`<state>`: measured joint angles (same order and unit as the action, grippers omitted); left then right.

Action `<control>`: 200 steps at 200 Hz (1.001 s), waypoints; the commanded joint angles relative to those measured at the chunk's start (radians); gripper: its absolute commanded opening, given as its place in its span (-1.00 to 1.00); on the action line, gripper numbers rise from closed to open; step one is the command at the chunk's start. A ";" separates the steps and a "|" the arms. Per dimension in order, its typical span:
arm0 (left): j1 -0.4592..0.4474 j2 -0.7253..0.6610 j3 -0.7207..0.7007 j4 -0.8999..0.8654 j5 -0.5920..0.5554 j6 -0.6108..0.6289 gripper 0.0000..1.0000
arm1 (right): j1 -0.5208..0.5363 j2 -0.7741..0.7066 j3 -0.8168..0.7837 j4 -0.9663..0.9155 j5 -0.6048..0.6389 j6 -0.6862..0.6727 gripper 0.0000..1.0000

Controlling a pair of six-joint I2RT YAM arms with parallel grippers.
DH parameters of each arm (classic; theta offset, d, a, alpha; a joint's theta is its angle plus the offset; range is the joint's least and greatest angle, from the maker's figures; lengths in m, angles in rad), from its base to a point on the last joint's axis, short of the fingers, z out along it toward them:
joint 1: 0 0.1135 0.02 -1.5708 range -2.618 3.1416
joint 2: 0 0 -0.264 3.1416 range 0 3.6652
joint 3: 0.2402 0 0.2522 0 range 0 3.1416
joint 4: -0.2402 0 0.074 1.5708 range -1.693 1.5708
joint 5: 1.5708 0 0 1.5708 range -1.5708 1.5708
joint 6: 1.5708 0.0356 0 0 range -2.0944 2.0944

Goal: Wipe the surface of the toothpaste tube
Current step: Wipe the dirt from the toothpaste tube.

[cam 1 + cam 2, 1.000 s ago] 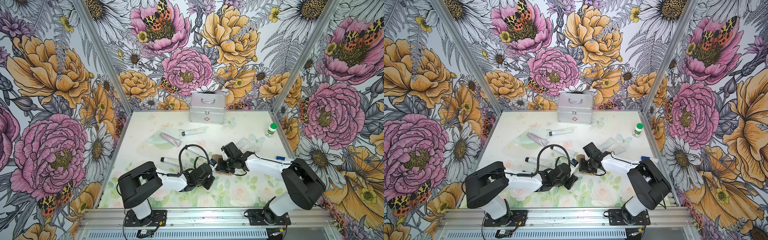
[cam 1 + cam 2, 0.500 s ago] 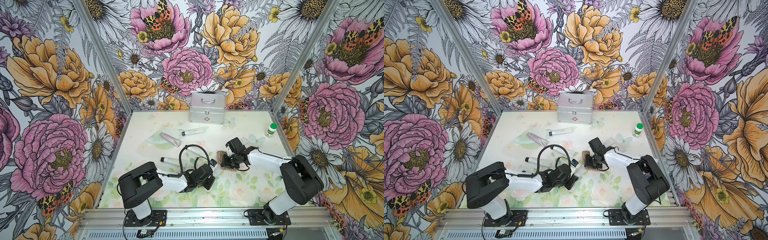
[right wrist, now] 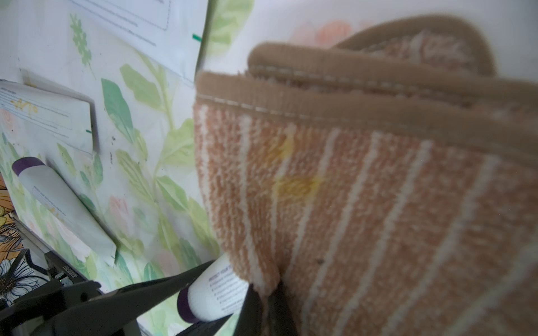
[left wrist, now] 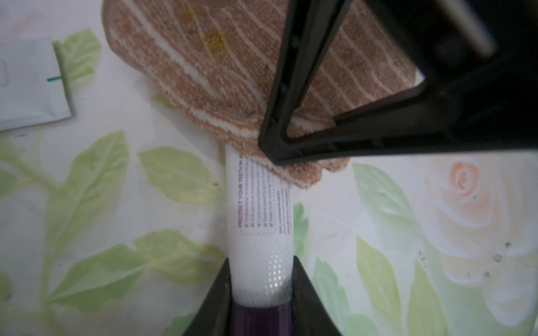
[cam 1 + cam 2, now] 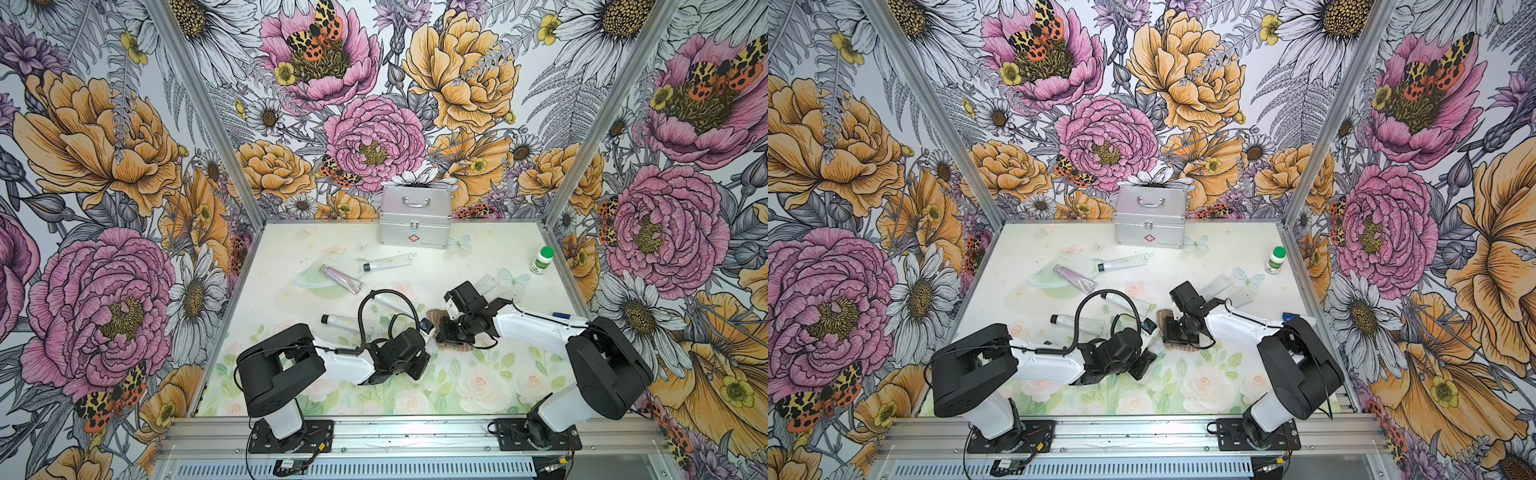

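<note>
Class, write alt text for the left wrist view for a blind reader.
A white toothpaste tube, gripped near its purple cap by the left hand, runs under a striped brown cloth that the right hand holds over it.

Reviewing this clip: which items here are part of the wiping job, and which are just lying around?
In use:
- toothpaste tube, white with a purple cap
- striped cloth

Lying about:
- silver case
- green-capped bottle
- pink tube
- dark-capped tube
- paper sachet
</note>
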<state>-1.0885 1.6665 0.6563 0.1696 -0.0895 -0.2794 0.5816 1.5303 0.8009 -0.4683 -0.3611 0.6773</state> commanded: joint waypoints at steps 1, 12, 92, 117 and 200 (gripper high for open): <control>0.007 0.010 -0.012 0.004 0.020 0.019 -0.50 | 0.014 0.003 -0.035 -0.038 -0.042 0.021 -1.00; 0.007 0.009 -0.013 0.003 0.022 0.016 -0.50 | -0.004 0.021 -0.036 -0.039 -0.026 0.009 -1.00; -0.001 -0.032 -0.059 0.005 0.009 -0.005 -0.50 | -0.162 0.144 0.105 -0.087 0.126 -0.074 -1.00; 0.000 -0.028 -0.057 0.005 0.010 -0.002 -0.50 | -0.157 0.167 0.134 -0.088 0.099 -0.072 -1.00; 0.012 -0.013 -0.040 0.005 0.017 0.007 -0.50 | 0.008 0.062 0.056 -0.049 -0.019 0.018 -1.00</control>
<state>-1.0878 1.6547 0.6243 0.2070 -0.0891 -0.2821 0.5392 1.6234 0.9031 -0.5106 -0.3252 0.6502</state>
